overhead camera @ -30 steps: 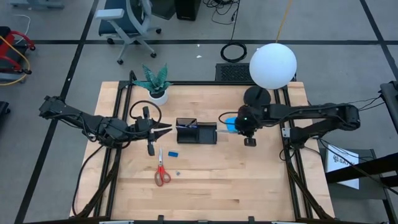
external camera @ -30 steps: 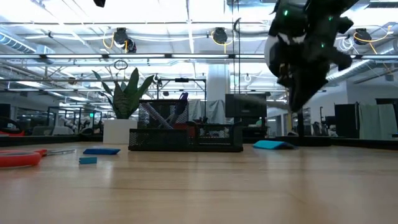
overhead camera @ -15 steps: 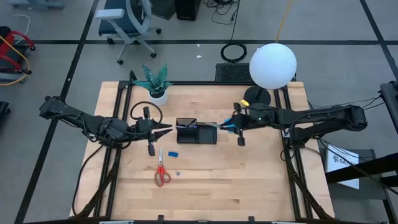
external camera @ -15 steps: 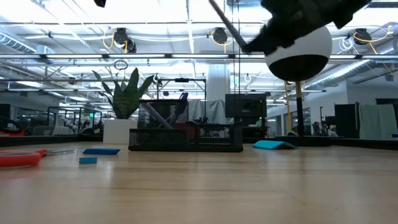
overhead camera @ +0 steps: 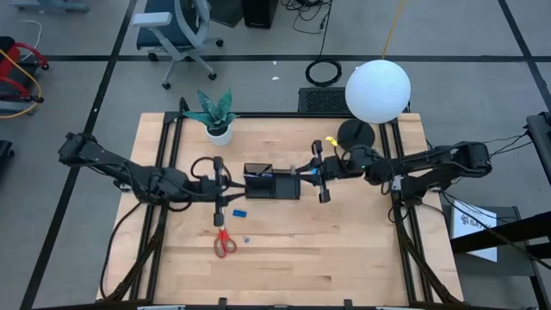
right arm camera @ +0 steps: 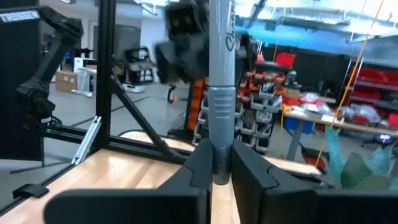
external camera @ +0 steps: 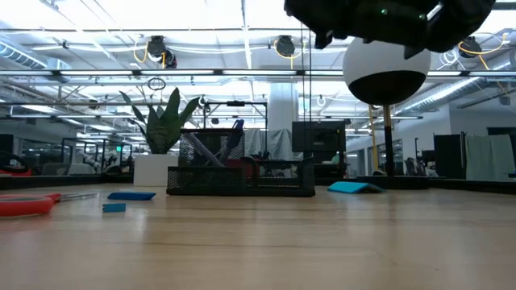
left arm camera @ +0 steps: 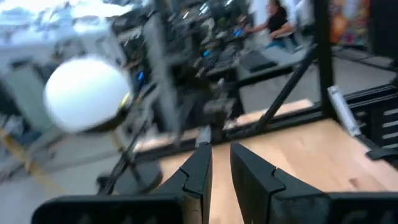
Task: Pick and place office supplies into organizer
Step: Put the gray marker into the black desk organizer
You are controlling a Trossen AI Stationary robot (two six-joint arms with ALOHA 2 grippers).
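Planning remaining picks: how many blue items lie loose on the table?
3: flat piece and tiny block near the scissors, note pad right of the organizer; more may be hidden.

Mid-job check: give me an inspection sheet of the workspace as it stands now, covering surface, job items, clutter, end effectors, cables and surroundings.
Surface: wooden table, bare at the near side.
Job's things: black organizer mid-table, pens standing in its taller compartment; red-handled scissors, blue block and tiny blue piece lie loose left of centre; blue note pad right of the organizer.
Clutter: potted plant and white globe lamp at the far edge.
End effectors: right end effector shut on a grey pen, beside the organizer; left end effector slightly parted, empty.
Cables: coil on the floor beyond the table.
Surroundings: office chair; a person far off.
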